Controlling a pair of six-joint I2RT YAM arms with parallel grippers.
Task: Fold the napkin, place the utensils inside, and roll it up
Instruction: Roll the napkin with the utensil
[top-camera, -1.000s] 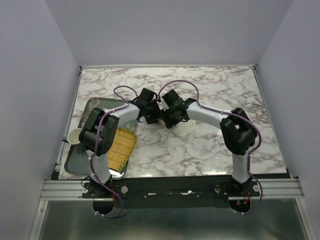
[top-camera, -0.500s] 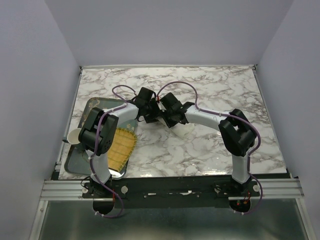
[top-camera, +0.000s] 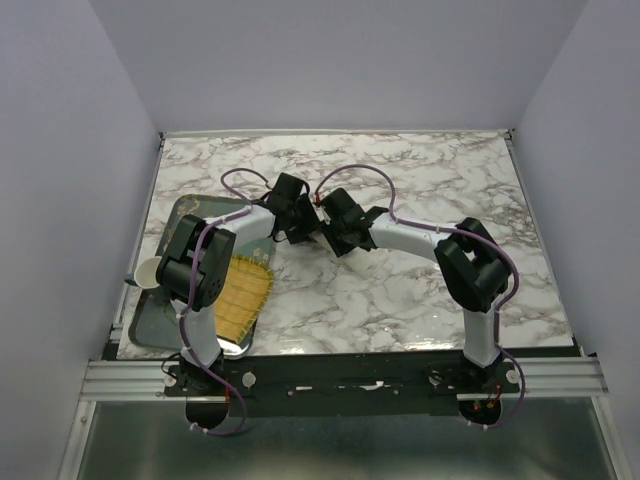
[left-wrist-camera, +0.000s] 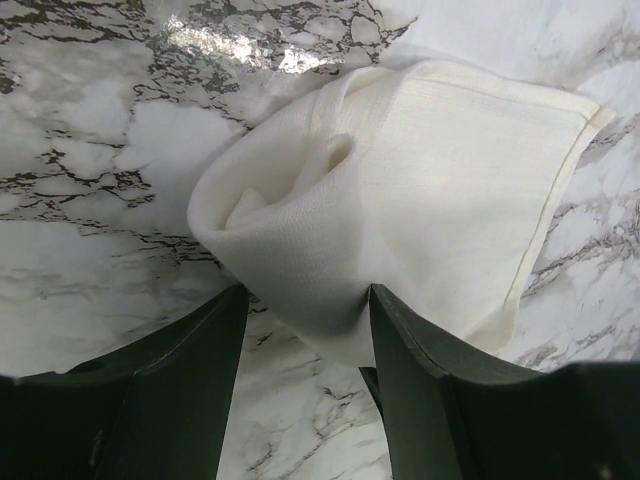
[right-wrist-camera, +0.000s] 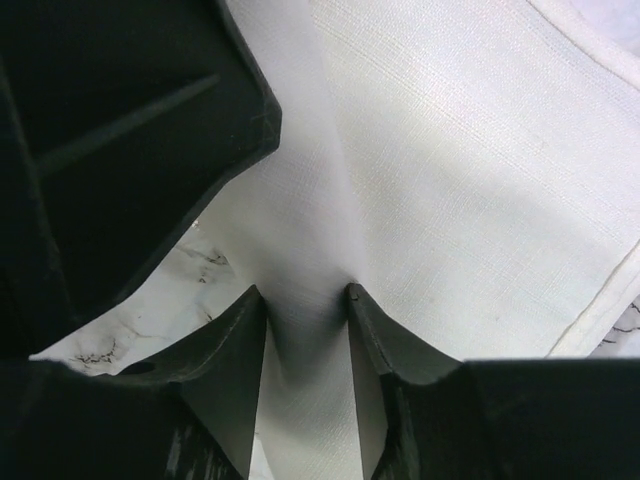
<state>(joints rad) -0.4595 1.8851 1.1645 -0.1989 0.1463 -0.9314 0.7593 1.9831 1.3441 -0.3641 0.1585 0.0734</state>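
Note:
The cream-white napkin (left-wrist-camera: 420, 170) lies bunched into a loose roll on the marble. In the left wrist view one rounded end of the roll sits between the fingertips of my left gripper (left-wrist-camera: 307, 295), touching both. In the right wrist view the napkin (right-wrist-camera: 470, 170) puckers into a pinch between the fingers of my right gripper (right-wrist-camera: 305, 292). From above, the left gripper (top-camera: 303, 222) and right gripper (top-camera: 333, 228) stand nose to nose over the table's middle and hide the cloth. The utensils are out of view.
A grey tray (top-camera: 165, 225) lies at the near left, with a yellow fringed mat (top-camera: 243, 295) on it and a white cup (top-camera: 148, 272) at its left rim. The left gripper's black body (right-wrist-camera: 120, 130) fills the right wrist view's upper left. Marble tabletop (top-camera: 420, 300) spreads to the right.
Both grippers have barely moved, staying pressed close together. The right forearm has swung a little leftward.

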